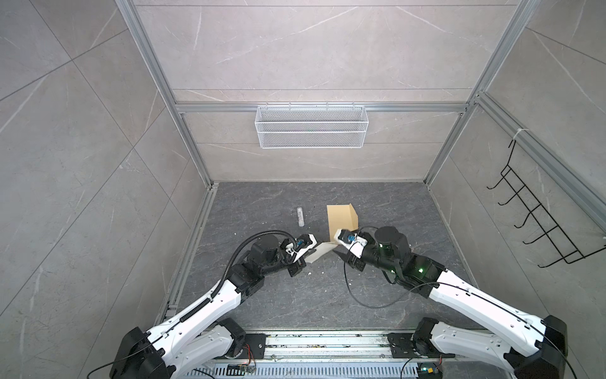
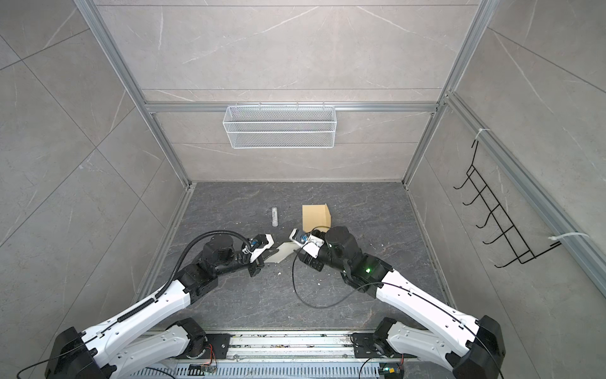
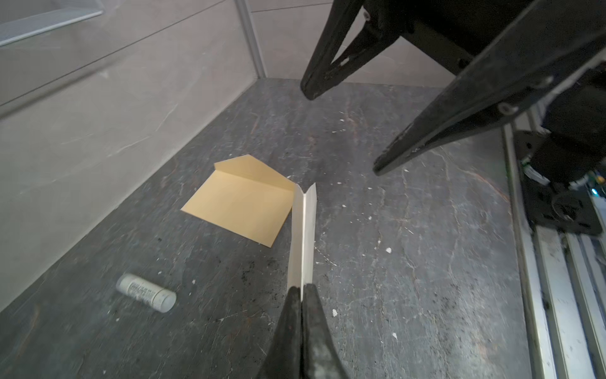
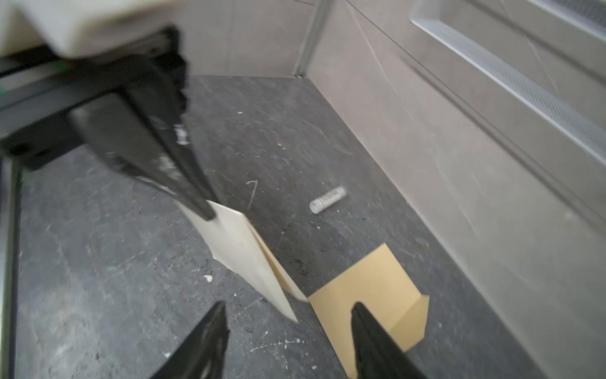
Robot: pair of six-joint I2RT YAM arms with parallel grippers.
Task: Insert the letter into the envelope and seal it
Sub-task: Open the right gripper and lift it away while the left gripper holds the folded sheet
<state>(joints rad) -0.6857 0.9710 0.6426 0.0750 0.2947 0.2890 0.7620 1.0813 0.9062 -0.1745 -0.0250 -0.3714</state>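
The letter (image 3: 303, 236), a pale folded sheet, hangs above the dark floor with its fold edge down. My left gripper (image 3: 301, 289) is shut on its near end. It shows as a pale strip (image 1: 319, 252) between the two wrists in both top views. The envelope (image 1: 341, 218) is plain yellow-tan and lies flat just beyond, with its flap (image 3: 252, 167) raised. In the right wrist view the letter's (image 4: 242, 249) free corner ends close to the envelope (image 4: 370, 288). My right gripper (image 4: 290, 305) is open just off that corner, above the envelope's near edge, and holds nothing.
A white glue stick (image 1: 299, 216) lies on the floor left of the envelope. A white mesh basket (image 1: 311, 126) hangs on the back wall, and a black wire rack (image 1: 537, 213) on the right wall. A loose black cable (image 1: 360, 295) loops on the floor beside the right arm.
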